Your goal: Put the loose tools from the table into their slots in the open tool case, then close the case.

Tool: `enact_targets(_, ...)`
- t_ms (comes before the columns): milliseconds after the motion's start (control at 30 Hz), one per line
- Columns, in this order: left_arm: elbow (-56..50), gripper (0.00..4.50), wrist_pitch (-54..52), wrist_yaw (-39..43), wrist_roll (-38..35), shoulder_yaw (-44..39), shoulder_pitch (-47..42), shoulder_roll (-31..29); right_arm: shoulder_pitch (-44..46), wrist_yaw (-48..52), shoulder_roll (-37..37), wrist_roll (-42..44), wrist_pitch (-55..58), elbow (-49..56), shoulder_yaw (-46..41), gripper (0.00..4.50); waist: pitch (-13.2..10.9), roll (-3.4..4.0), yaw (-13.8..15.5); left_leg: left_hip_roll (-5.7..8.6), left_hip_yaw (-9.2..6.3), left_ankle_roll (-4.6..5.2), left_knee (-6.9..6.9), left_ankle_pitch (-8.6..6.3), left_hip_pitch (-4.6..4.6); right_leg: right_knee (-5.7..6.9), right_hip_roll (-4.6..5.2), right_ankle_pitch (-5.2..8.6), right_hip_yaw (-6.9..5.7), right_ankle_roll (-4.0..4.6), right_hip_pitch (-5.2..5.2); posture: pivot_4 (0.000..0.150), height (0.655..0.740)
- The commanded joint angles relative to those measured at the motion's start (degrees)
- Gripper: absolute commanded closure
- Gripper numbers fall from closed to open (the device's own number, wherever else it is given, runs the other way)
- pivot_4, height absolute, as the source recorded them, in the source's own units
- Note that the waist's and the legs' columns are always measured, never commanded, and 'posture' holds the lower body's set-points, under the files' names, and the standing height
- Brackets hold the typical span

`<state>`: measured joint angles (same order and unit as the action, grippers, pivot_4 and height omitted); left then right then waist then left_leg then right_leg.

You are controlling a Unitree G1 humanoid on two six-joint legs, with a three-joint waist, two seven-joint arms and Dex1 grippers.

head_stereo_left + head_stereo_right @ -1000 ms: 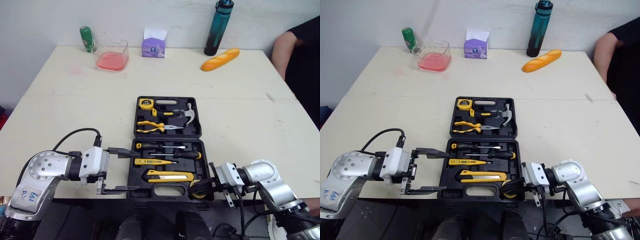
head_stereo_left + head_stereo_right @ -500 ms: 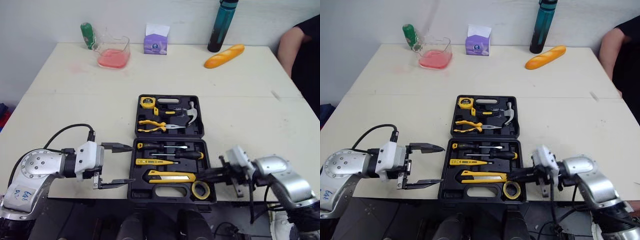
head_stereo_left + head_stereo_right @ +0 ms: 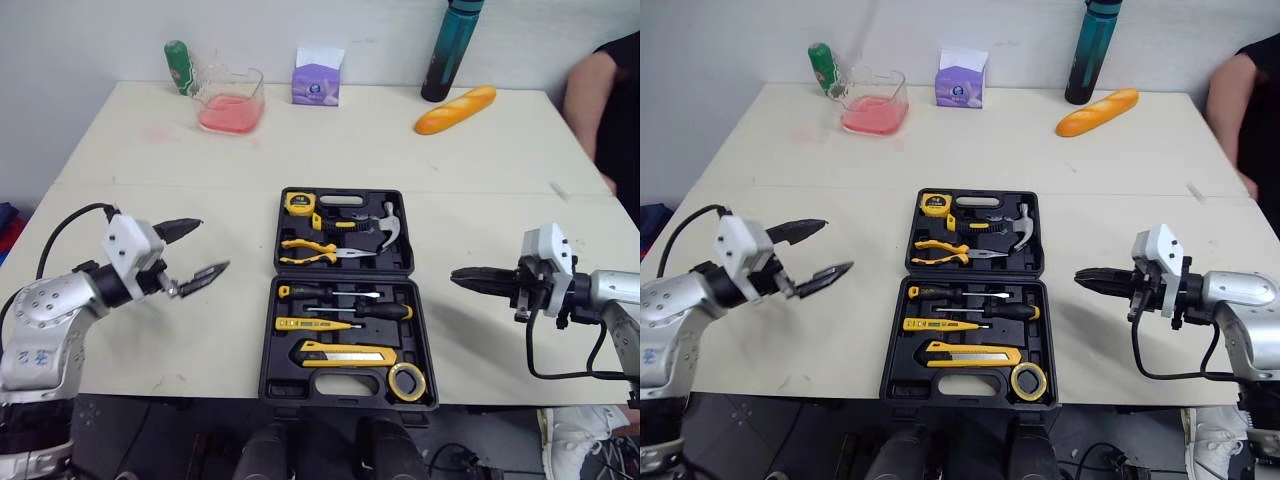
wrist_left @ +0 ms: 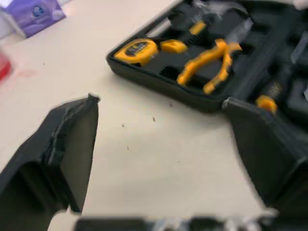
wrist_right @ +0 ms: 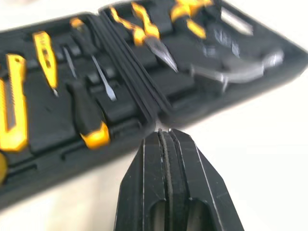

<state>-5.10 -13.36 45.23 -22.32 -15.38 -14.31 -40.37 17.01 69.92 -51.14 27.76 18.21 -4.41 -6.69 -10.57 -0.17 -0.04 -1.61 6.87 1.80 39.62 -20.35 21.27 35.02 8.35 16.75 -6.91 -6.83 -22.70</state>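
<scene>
Pale beige table point(image 3: 150, 170) against a white wall, with a bottle point(image 3: 450, 50), a bread loaf point(image 3: 455, 108) and a purple tissue box point(image 3: 317, 80) lined up along the far side. A person's arm point(image 3: 600, 100) was at the right edge.

The tool case point(image 3: 268, 350) lay flat open in the middle of the table, right between your 2 arms. It's hard black molded plastic, 2 halves, and the hinge line ran straight left to right. The slots looked full to me: hammer point(image 3: 385, 228), yellow-handled pliers point(image 3: 315, 250) and tape measure point(image 3: 294, 203) in the far half, utility knife point(image 3: 340, 353) and tape roll point(image 3: 408, 381) in the near one. I couldn't spot anything loose on the table, so I'd say only the closing was left.

Your left gripper point(image 3: 212, 244) had its fingers spread wide and empty, hovering off the case's left side. Your right gripper point(image 3: 455, 273) had its fingers pressed together on nothing, tips aimed at the case's right edge at about hinge level. It looked a bit nearer than the left.

Closing turns on that hinge: 1 half has to swing over it onto the other, so you'd want to get at the short sides, near the hinge.
</scene>
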Motion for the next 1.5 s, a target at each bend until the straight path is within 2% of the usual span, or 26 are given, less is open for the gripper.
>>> enact_targets(33,0.5,1.75,-3.7,-2.2,1.9,3.6,-1.6,0.7,2.0,-2.6,2.1,-3.1,-1.8,-1.8,1.2,4.50,0.0,0.00,0.0,0.00,0.00,0.00,0.00,0.00,-0.01,0.01,-0.01,0.00,-0.01,0.00,0.01,0.150,0.7400)
enact_targets(200,1.4,4.28,-7.0,-2.8,4.2,8.7,-3.0,2.1,5.1,-6.0,4.8,-9.7,-6.6,-7.1,4.3,4.50,0.0,0.01,-0.2,0.01,0.08,-0.02,0.00,0.01,-0.03,0.01,-0.04,0.00,0.00,-0.01,-0.01,0.150,0.7400)
enact_targets(233,1.5,4.47,-7.4,-2.9,4.4,9.3,-3.1,2.3,5.5,-6.2,5.1,-10.5,-7.2,-7.7,4.7,4.50,0.0,0.01,-0.2,0.01,0.09,-0.03,0.00,0.02,-0.01,0.02,-0.05,0.00,0.01,-0.01,-0.03,0.150,0.7400)
enact_targets(467,2.9,4.47,-8.8,-3.8,6.6,14.7,-4.3,6.6,7.2,-5.9,8.5,-13.1,-7.5,-7.2,8.6,4.50,0.0,0.01,-0.1,-0.02,0.06,-0.10,0.02,0.09,-0.04,0.08,-0.08,0.00,0.00,0.00,-0.02,0.150,0.7400)
enact_targets(1033,5.4,4.47,-9.9,-3.8,9.0,18.4,-6.8,10.5,9.1,-6.3,12.2,-15.5,-7.6,-6.3,11.2,4.50,0.0,0.02,-0.1,-0.03,0.03,-0.10,0.12,0.10,-0.03,0.16,-0.08,0.00,0.01,0.00,-0.01,0.150,0.7400)
enact_targets(1500,7.9,4.47,-11.2,-4.6,11.1,19.0,-10.6,13.1,16.1,-7.4,15.4,-19.9,-10.5,-15.1,12.4,4.50,0.0,0.01,-0.2,-0.01,0.02,-0.08,0.34,0.12,-0.03,0.41,-0.02,0.00,0.04,0.00,-0.02,0.150,0.7400)
